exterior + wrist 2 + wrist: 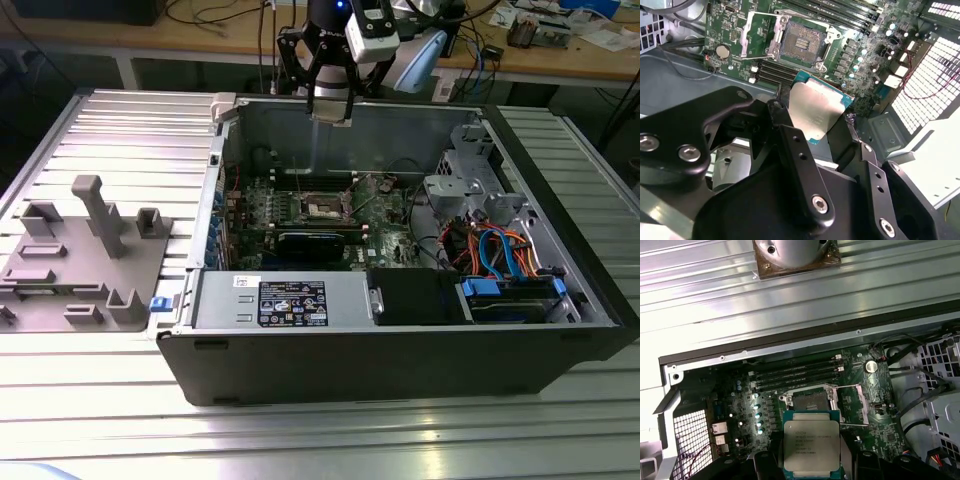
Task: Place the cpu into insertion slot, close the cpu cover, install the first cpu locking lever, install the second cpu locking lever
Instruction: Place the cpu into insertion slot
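Observation:
My gripper point(330, 104) hangs above the back wall of the open computer case point(400, 360), shut on the cpu. In both wrist views the cpu point(817, 107) point(811, 445), a flat silver-topped square with a green edge, sits clamped between the black fingers point(790, 140) point(863, 462). The insertion slot point(800, 42) point(810, 402) point(322, 207) lies bare on the green motherboard, some way below the chip. Beside it the cpu cover point(757, 32) point(862, 407) is swung open on its hinge. Thin wire levers stand raised around the socket.
A black card point(315, 245) lies in front of the socket, with the power supply point(280, 300) nearer still. Memory slots point(795, 375) run beside the socket. A drive cage and cables point(500, 260) fill the exterior view's right. A grey fixture tray point(80, 265) sits outside the case.

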